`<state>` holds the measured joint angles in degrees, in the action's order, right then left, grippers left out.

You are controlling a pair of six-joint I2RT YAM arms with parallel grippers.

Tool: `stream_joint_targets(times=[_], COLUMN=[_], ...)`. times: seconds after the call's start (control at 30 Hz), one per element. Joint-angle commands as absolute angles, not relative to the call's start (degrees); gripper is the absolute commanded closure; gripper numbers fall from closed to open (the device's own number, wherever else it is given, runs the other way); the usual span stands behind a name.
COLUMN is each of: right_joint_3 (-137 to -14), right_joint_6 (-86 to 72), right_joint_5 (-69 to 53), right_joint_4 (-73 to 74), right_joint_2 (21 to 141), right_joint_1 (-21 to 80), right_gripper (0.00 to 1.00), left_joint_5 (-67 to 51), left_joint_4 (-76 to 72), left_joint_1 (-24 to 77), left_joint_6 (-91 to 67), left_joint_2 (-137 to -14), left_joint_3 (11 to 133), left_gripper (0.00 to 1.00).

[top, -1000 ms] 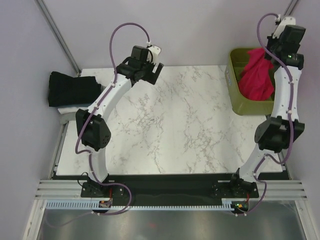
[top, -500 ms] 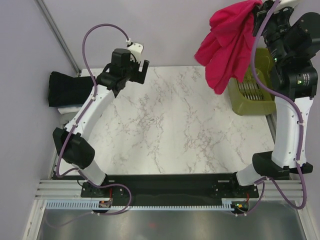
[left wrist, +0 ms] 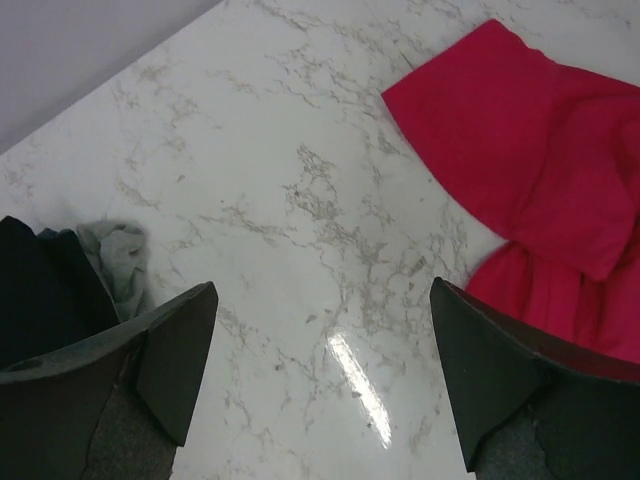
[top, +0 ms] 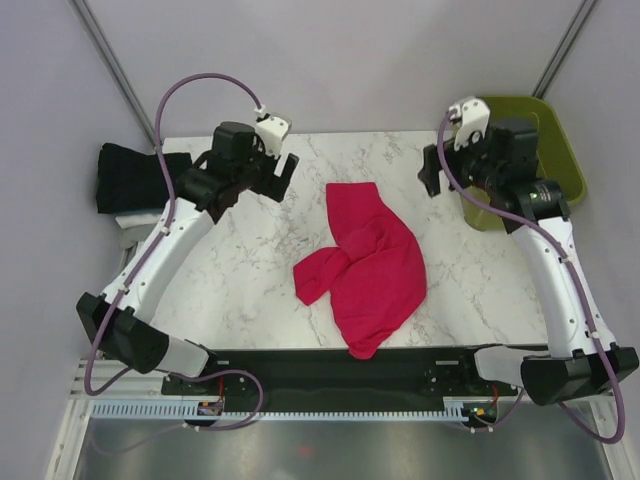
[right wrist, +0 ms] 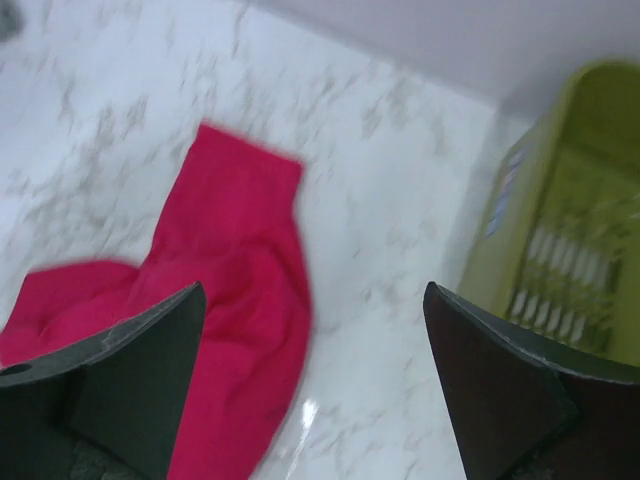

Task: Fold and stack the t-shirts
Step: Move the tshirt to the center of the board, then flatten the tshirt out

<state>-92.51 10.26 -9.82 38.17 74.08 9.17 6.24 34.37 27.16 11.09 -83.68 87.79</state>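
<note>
The crimson-pink t-shirt [top: 368, 268] lies crumpled and unfolded in the middle of the marble table [top: 250, 270], and nothing holds it. My right gripper [top: 431, 178] hovers open above the table just right of the shirt's far end, nothing between its fingers; its wrist view shows the shirt [right wrist: 225, 270] lower left of the gripper [right wrist: 315, 385]. My left gripper [top: 283, 168] stands open and empty left of the shirt [left wrist: 540, 170]. A folded black t-shirt [top: 135, 178] rests at the far left edge, with grey cloth [left wrist: 115, 258] beside it.
The olive-green basket [top: 562, 150] stands at the table's far right corner, close behind my right gripper, and shows at the right of the right wrist view as the basket [right wrist: 585, 200]. White and grey cloth [top: 128, 225] peeks out under the black shirt.
My right gripper lifted the pink shirt out of the basket, swung it over the table and opened; the shirt now lies on the table. The left arm shifted slightly.
</note>
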Motion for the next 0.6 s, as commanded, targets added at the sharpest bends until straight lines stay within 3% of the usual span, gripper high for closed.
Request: stream_joint_targets(times=[0.0,0.17,0.4,0.57], right_joint_3=[-81.5,-66.82,-66.8,-66.53], right_joint_6=[7.03,5.8,6.24,4.48], right_joint_5=[-21.17,-27.58,-26.63,-27.42], right_joint_4=[45.17,46.23,47.64,44.83], right_joint_2=[68.21,64.07,67.14,72.06], right_joint_1=[10.28,13.18,13.97,13.97], right_gripper=[0.02,0.05,0.04,0.04], left_joint_5=[-7.89,-19.5,-24.87,-26.01], left_joint_4=[42.01,46.39,52.38,61.17], left_joint_1=[24.78,24.87,24.78,24.61], left_joint_6=[7.92,5.62,5.27,8.26], left_joint_2=[-78.84,-78.92,-89.46,-105.27], left_joint_3=[86.84,80.42,82.18,89.82], left_gripper=[0.06,0.15,0.17,0.21])
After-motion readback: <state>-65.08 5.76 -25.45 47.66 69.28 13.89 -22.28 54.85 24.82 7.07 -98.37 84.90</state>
